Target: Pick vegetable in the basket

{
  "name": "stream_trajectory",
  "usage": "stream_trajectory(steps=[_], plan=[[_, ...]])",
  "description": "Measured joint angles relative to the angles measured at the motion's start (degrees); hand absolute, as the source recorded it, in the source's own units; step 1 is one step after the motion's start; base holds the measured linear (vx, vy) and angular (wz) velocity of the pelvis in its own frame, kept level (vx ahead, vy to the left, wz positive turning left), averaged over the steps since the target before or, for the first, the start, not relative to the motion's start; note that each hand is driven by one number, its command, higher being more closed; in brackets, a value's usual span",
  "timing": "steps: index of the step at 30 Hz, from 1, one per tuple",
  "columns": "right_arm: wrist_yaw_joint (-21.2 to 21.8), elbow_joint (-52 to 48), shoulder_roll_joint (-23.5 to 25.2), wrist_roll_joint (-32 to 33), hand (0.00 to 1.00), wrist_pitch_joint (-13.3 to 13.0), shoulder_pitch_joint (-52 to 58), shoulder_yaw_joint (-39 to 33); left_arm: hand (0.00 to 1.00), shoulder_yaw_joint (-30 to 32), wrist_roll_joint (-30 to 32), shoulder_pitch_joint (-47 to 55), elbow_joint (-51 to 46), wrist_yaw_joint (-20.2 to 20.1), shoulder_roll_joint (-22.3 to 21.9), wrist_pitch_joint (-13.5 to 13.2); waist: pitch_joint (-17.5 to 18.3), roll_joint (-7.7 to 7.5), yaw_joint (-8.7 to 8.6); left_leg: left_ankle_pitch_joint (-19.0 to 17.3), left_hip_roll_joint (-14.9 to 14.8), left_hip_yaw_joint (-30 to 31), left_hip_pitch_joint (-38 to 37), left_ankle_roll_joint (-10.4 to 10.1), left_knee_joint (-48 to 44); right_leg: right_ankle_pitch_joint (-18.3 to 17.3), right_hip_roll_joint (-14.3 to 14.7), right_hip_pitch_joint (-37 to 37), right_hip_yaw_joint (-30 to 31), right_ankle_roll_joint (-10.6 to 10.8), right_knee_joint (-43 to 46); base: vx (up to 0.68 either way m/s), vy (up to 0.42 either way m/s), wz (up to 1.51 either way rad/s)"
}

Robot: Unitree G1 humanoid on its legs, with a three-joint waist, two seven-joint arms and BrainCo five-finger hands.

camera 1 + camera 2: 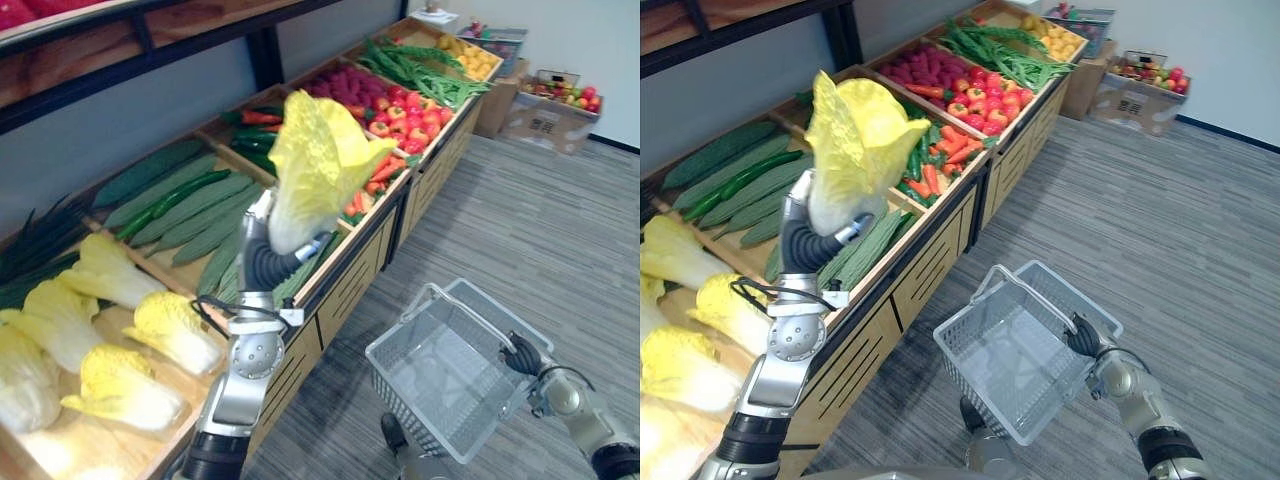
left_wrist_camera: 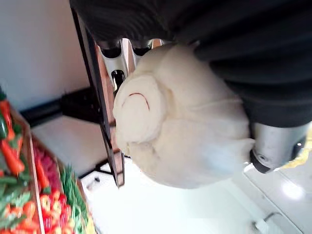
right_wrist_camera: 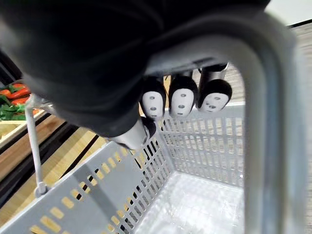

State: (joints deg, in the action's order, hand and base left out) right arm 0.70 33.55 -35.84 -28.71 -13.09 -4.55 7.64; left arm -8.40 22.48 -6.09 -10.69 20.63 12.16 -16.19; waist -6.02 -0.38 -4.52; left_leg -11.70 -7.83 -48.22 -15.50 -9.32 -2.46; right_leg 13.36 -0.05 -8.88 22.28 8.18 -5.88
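Observation:
My left hand (image 1: 262,232) is shut on a napa cabbage (image 1: 312,165) and holds it raised above the cucumber crate, yellow leaves up. Close up, its pale stem end (image 2: 180,117) fills the left wrist view with my fingers (image 2: 117,66) behind it. A grey plastic basket (image 1: 450,370) hangs empty over the floor, to the right of and lower than the cabbage. My right hand (image 1: 1085,338) is shut on the basket handle (image 3: 273,107), with its dark fingertips (image 3: 181,101) curled under the handle.
A long wooden produce stand (image 1: 340,270) runs along the left with napa cabbages (image 1: 120,385), cucumbers (image 1: 185,210), carrots, red peppers (image 1: 410,115) and green beans. Cardboard boxes of fruit (image 1: 550,110) stand at the far end. Grey striped floor (image 1: 530,230) lies to the right.

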Motion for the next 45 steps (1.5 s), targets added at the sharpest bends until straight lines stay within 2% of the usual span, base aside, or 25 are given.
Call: stream_trajectory(steps=[3, 6, 10, 13, 17, 22, 25, 29, 31, 35, 38, 41, 45], plan=[[0.9, -2.8, -1.8, 0.1, 1.00, 0.0, -1.2, 2.1, 1.00, -3.9, -3.1, -0.1, 1.1, -2.2, 1.8, -0.3, 0.0, 0.16, -0.04, -1.0, -0.3, -3.0, -1.1, -0.5, -1.1, 0.3, 0.9, 0.0, 2.2, 0.1, 0.0, -0.01, -0.025, -0.43], [1.2, -6.3, -2.8, 0.3, 1.00, 0.0, -1.3, 2.5, 1.00, -7.9, -6.6, -0.9, 1.2, -4.1, 2.6, -1.8, 0.0, 0.35, 0.05, -2.7, -1.6, -5.5, -1.2, -1.0, -3.9, 0.5, 1.9, 0.0, 3.8, 0.2, 0.0, 0.01, -0.041, -0.37], [1.2, -13.1, -5.6, 2.2, 1.00, -0.4, -1.3, 3.2, 1.00, -12.9, -11.2, -3.7, 1.2, -7.4, 4.4, -3.7, 0.3, 1.43, 0.09, -4.4, -3.7, -9.2, -1.6, -2.1, -7.1, 0.7, 3.6, -0.2, 5.9, 0.0, 0.0, 0.03, -0.048, -0.31], [1.2, -15.5, -6.9, 2.8, 1.00, -1.7, -1.6, 3.8, 1.00, -15.2, -14.7, -5.4, 1.2, -9.8, 5.3, -4.7, 0.7, 2.16, 0.07, -4.8, -4.8, -11.1, -1.7, -2.8, -8.3, 0.9, 4.7, -0.6, 6.6, -0.2, 0.2, 0.05, -0.038, -0.24], [1.2, -17.1, -7.6, 2.9, 1.00, -2.3, -2.2, 4.5, 1.00, -19.1, -17.4, -7.5, 1.2, -13.0, 9.0, -5.4, 1.2, 2.94, 0.20, -5.1, -6.3, -13.7, -1.9, -3.3, -9.9, 1.1, 6.3, -1.3, 7.7, -0.5, 0.8, 0.04, -0.049, -0.20], [1.2, -17.7, -10.6, 5.4, 1.00, -2.5, -3.0, 7.1, 1.00, -25.5, -17.6, -9.5, 1.2, -16.5, 14.5, -7.2, 1.4, 3.28, 0.01, -5.5, -7.1, -15.8, -2.5, -4.1, -11.3, 1.2, 7.4, -1.6, 9.3, -0.7, 1.1, 0.02, -0.045, -0.20], [1.3, -19.4, -12.9, 6.8, 1.00, -2.6, -3.2, 9.5, 1.00, -29.8, -16.6, -9.9, 2.7, -17.9, 18.2, -8.9, 2.3, 4.02, -0.17, -5.8, -7.7, -17.0, -2.8, -4.5, -12.1, 1.2, 8.2, -1.8, 9.7, -0.6, 1.2, 0.03, -0.037, -0.20], [1.4, -20.6, -14.0, 7.5, 1.00, -4.0, -4.3, 11.4, 1.00, -34.6, -9.6, -11.4, 9.9, -19.1, 21.2, -9.9, 2.7, 4.50, -1.43, -6.0, -8.1, -17.6, -3.0, -4.7, -12.7, 1.2, 8.7, -1.9, 10.1, -0.7, 1.3, 0.03, -0.041, -0.08], [1.5, -21.6, -14.1, 7.6, 1.00, -4.6, -4.9, 12.2, 1.00, -36.6, -6.9, -11.6, 12.5, -19.2, 22.0, -10.0, 2.8, 4.51, -1.51, -6.0, -8.1, -18.5, -3.5, -4.8, -12.8, 1.3, 9.1, -1.9, 10.8, -0.7, 1.5, 0.02, -0.024, -0.19], [1.6, -22.2, -15.0, 9.1, 1.00, -6.4, -5.4, 13.7, 1.00, -39.2, -1.1, -11.7, 16.8, -19.2, 21.9, -10.4, 3.7, 4.48, -1.86, -6.1, -8.1, -19.1, -3.7, -4.9, -12.8, 1.3, 9.5, -2.1, 11.3, -0.7, 1.7, 0.03, -0.013, -0.08], [1.9, -22.9, -15.0, 9.5, 1.00, -6.5, -5.4, 13.8, 1.00, -39.9, 1.0, -11.9, 19.2, -18.9, 21.9, -10.8, 3.9, 4.31, -2.05, -6.1, -8.1, -19.1, -3.7, -4.9, -12.8, 1.3, 9.5, -2.1, 11.3, -0.7, 1.7, 0.02, -0.012, -0.01], [2.2, -24.0, -15.1, 10.3, 1.00, -6.6, -6.7, 16.8, 1.00, -40.8, 3.3, -12.2, 23.4, -18.5, 21.8, -11.0, 4.0, 4.16, -3.12, -6.1, -8.1, -19.3, -3.7, -5.0, -12.7, 0.6, 9.5, -2.2, 11.3, -1.1, 1.7, 0.01, -0.004, -0.02], [2.4, -24.9, -15.0, 11.6, 1.00, -7.2, -6.8, 18.0, 1.00, -40.9, 6.0, -14.0, 28.5, -17.9, 21.3, -11.1, 4.0, 4.12, -3.35, -6.1, -7.8, -20.2, -3.7, -5.0, -12.4, 0.8, 9.6, -3.0, 11.3, -1.3, 1.7, 0.04, -0.003, -0.09]])
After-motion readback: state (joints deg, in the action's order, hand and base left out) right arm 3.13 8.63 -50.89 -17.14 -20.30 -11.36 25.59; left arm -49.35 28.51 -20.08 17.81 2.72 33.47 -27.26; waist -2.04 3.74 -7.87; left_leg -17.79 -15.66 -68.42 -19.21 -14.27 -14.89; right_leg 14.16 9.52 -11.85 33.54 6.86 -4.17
